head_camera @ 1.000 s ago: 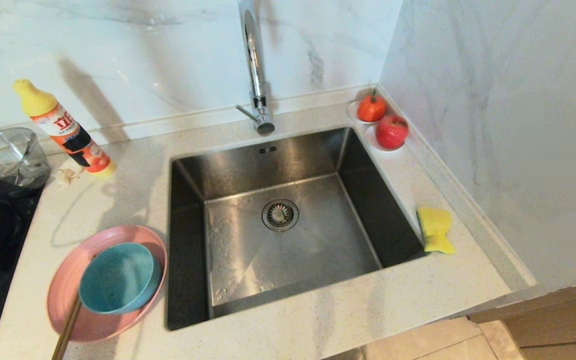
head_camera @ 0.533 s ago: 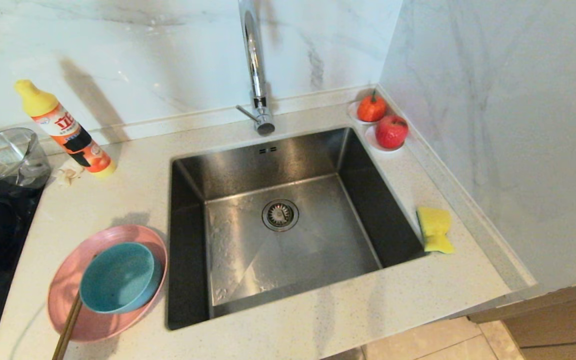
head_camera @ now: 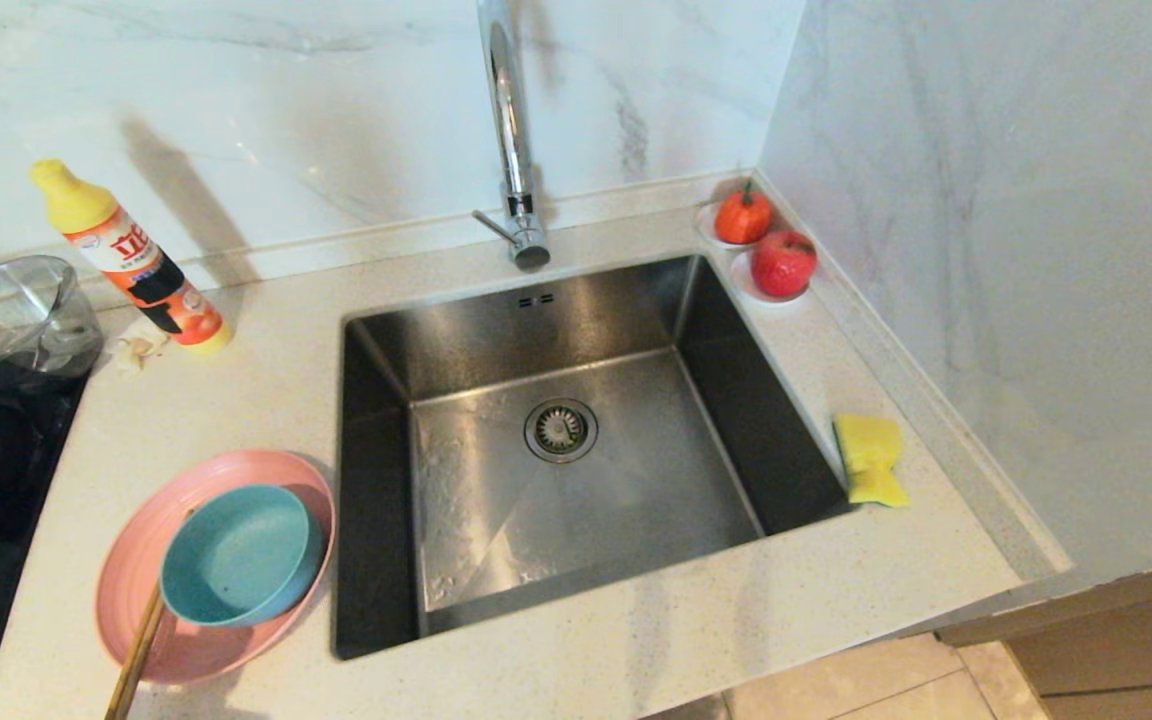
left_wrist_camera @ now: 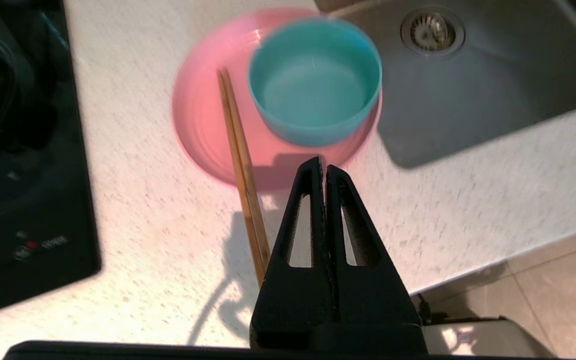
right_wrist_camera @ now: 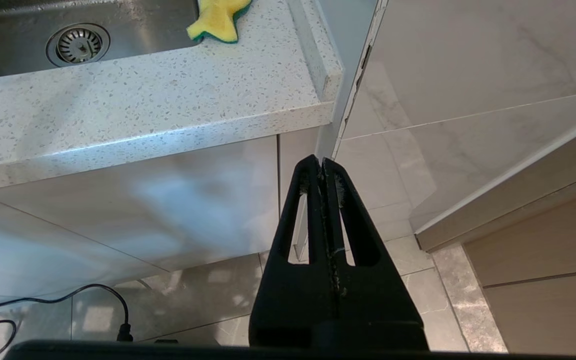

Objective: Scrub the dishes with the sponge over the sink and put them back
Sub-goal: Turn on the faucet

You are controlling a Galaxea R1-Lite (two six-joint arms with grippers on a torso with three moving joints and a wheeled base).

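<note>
Looking through the head view, I am taking the sink (head_camera: pixel 556 440) as my landmark. The pink plate (head_camera: pixel 151 560) is lying on the counter (head_camera: pixel 636 650) just beside the sink's left wall, and the teal bowl (head_camera: pixel 236 555) is sitting inside that plate, toward the sink side. A pair of wooden chopsticks (head_camera: pixel 136 655) is leaning on the plate's near rim. The sponge (head_camera: pixel 871 458) is resting on the counter just beside the sink's right edge. The tap (head_camera: pixel 511 130) is standing behind the sink, a detergent bottle (head_camera: pixel 131 260) is standing on the counter to the sink's back left, and two red fruits (head_camera: pixel 766 245) are sitting at the sink's back right corner. Neither arm is showing here.

Switching to the left wrist view, I am seeing the left gripper (left_wrist_camera: pixel 325 167) hovering above the counter, near the plate's edge, on the side toward the counter's front; its fingers are pressed together and grasping nothing. The bowl (left_wrist_camera: pixel 315 80) and chopsticks (left_wrist_camera: pixel 240 165) are lying in the plate (left_wrist_camera: pixel 203 115).

Switching to the right wrist view, I am seeing the right gripper (right_wrist_camera: pixel 321 161) hanging parked above counter level, well apart from the sink, clenched on nothing. The sponge (right_wrist_camera: pixel 216 20) is lying beside the sink's edge.
</note>
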